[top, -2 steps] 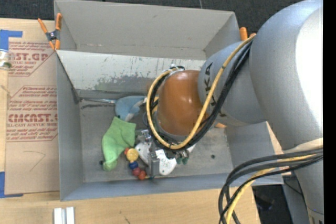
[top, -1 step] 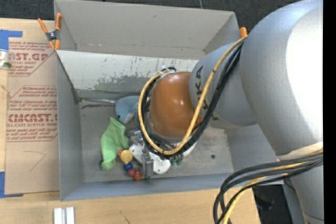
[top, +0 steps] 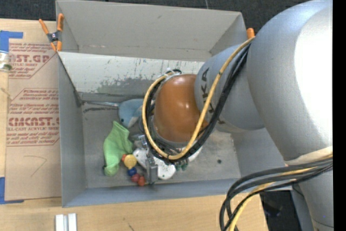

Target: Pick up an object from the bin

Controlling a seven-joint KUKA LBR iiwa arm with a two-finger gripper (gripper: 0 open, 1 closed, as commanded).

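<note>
Camera view, from above: I am reaching in from the right, and my orange cover (top: 175,108), ringed by yellow and black cables (top: 145,112), hangs low over the middle of the bin (top: 73,116). My pincer (top: 152,172) is down at the floor, close to the front wall and a little left of centre. Wide or narrow? I cannot tell from this angle.

And what is it in? A small heap. Just to its right lies a white piece (top: 166,171), partly under my wrist, so I cannot tell its long axis or which way it points. Just to its left sits a yellow ball (top: 129,160), round, with no way of pointing. Below the ball are a blue bead (top: 132,172) and some red bits (top: 140,180), hard against the pincer's left side. I cannot tell that any of these is in my grasp.

Further left is a green cloth (top: 116,144), the one long thing here. Its length runs from the back toward the front wall, the far end leaning slightly right, the near end almost at the front wall. Its right edge is beside the ball. Behind it, near the back slope, a pale blue lump (top: 130,110) is half tucked behind my cables.
</note>
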